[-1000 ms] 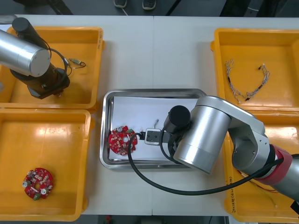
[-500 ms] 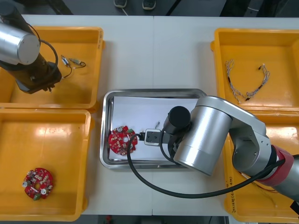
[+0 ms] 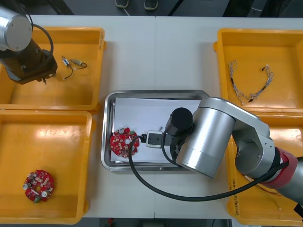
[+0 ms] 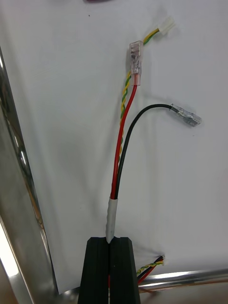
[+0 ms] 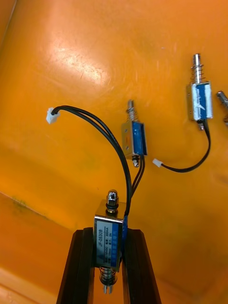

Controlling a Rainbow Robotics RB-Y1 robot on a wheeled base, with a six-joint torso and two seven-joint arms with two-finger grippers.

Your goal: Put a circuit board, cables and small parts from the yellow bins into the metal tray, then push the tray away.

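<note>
The left gripper point(image 5: 109, 233) hangs over the yellow bin point(image 5: 85, 71), its fingers clamped on a small metal part point(image 5: 106, 244) — held lengthwise between them, black leads point(image 5: 102, 126) looping away from it; just beyond the fingertips two more small metal parts point(image 5: 134, 137) lie on the bin floor. The right gripper point(image 4: 110, 241) sits low in the metal tray point(image 4: 21, 199), fingers pressed almost together on the taped end of a red and yellow cable point(image 4: 124, 128); its strands fan out ahead over the white liner point(image 4: 71, 95) — a red circuit board point(image 3: 124, 143) lies beyond them in the tray.
</note>
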